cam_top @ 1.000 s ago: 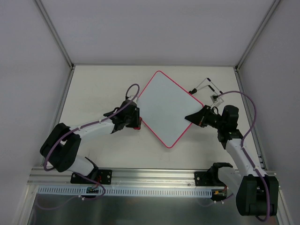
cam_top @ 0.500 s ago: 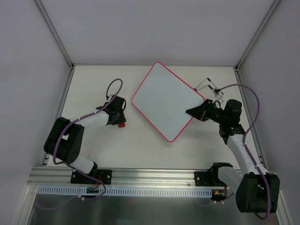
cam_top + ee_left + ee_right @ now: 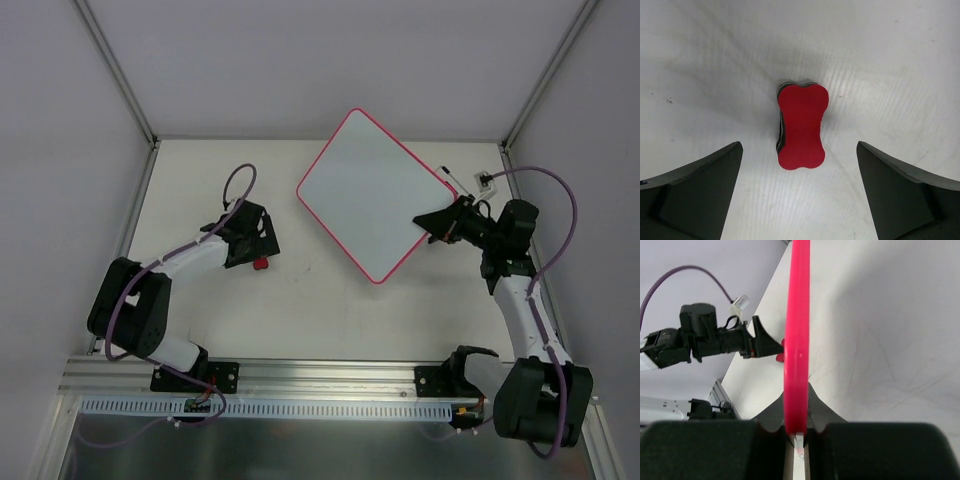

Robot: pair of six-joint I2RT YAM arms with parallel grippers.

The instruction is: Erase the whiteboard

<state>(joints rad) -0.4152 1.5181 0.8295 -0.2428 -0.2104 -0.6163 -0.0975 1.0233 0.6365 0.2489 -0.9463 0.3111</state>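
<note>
The right claw (image 3: 440, 222) is clamping the whiteboard (image 3: 370, 195) by its edge, holding it raised over the table's (image 3: 300, 300) far right, while the left claw (image 3: 798, 146) is hovering wide open over the red eraser (image 3: 801, 126).

Pale table (image 3: 300, 300), red bone-shaped eraser (image 3: 801, 126), perhaps a pen (image 3: 455, 178)
</note>
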